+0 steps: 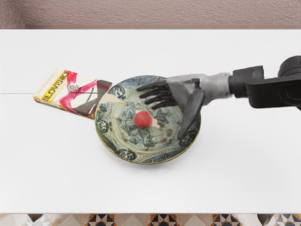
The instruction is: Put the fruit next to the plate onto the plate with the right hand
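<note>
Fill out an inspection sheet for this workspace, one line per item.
Surface: white table, with the plate near its middle.
Job's things: the red fruit lies on the patterned plate, near its centre and free of the hand.
Clutter: a book lies left of the plate, its right corner at the plate's rim.
Hands: the right hand is over the plate's far side, fingers spread, holding nothing; the left is not in view.
Cables: nothing seen.
Surroundings: wall behind the table; patterned floor tiles below its near edge.
</note>
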### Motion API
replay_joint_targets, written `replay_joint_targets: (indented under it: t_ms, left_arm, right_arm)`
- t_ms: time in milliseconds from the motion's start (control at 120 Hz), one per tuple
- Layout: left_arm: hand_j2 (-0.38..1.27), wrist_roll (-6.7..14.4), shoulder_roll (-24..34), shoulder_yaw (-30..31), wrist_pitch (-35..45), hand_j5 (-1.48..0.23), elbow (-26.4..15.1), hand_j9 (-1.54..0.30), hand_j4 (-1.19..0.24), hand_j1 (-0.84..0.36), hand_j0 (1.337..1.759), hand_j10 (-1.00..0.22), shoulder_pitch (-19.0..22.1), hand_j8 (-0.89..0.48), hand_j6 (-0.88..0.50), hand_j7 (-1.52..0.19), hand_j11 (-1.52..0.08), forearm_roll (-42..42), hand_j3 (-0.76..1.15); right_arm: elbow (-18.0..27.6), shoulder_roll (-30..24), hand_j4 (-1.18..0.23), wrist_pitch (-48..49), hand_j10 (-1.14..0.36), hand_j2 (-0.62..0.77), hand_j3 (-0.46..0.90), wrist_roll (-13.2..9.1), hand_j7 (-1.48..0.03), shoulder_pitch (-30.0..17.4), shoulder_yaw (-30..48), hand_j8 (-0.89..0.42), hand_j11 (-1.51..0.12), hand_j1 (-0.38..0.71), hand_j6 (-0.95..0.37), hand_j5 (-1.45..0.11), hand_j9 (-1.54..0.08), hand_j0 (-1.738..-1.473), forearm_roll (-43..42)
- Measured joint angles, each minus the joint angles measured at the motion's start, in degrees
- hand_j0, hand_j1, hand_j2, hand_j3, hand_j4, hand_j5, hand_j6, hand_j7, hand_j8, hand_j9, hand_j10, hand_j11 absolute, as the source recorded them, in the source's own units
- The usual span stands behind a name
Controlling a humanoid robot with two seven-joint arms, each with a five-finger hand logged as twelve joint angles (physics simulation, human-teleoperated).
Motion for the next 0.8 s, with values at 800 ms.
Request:
replay_joint_targets:
  t_ms: [800]
  left_arm:
    - [0.05,0.00,0.00,-0.01,0.00,-0.30,0.00,-0.30,-0.23,0.07,1.658,-0.23,0.00,-0.23,-0.23,-0.30,-0.30,0.01,0.00]
  right_arm:
    - [-4.54,-22.37,-0.04,2.74,-0.04,-0.01,0.00,-0.65,-0.05,-11.51,-0.32,-0.04,-0.05,-0.30,-0.04,-0.05,-0.05,-1.658,28.66]
